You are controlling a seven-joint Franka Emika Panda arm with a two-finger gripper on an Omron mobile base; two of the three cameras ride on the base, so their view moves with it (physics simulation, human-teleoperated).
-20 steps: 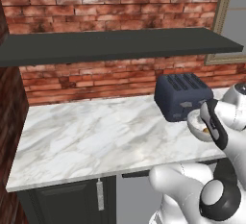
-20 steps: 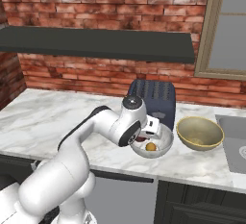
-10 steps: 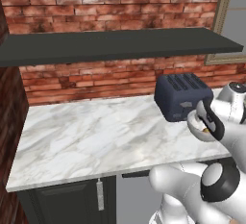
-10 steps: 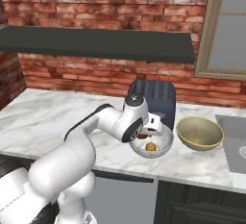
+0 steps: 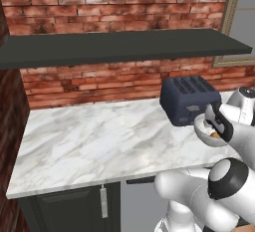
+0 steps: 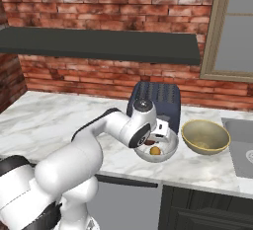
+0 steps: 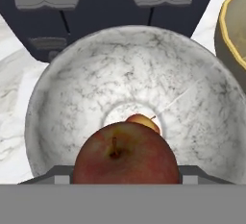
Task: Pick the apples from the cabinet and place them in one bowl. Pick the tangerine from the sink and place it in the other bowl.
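Note:
My gripper point(image 7: 125, 172) is shut on the dark red apple point(image 7: 125, 151) and holds it just above the pale grey-white bowl point(image 7: 62, 88). The yellow-orange apple point(image 7: 142, 120) lies at the bottom of that bowl, partly hidden behind the red one. From the right base view the gripper point(image 6: 150, 142) dips into the bowl point(image 6: 169, 146), where the yellow-orange apple point(image 6: 155, 150) shows. The tan-olive bowl point(image 6: 205, 136) stands empty just to the right. The cabinet shelf point(image 6: 99, 44) hangs bare above. A corner of the sink point(image 6: 241, 145) shows at the right edge; the tangerine is out of view.
A dark blue toaster point(image 6: 154, 99) stands right behind the pale bowl, against the brick wall. The marble counter point(image 5: 99, 141) stretches away to the left. In the left base view the gripper point(image 5: 215, 125) sits beside the toaster point(image 5: 189, 99), under the shelf point(image 5: 119, 48).
The hand has crept slightly lower and to the right over the pale bowl, still holding the red apple. Nothing else has moved.

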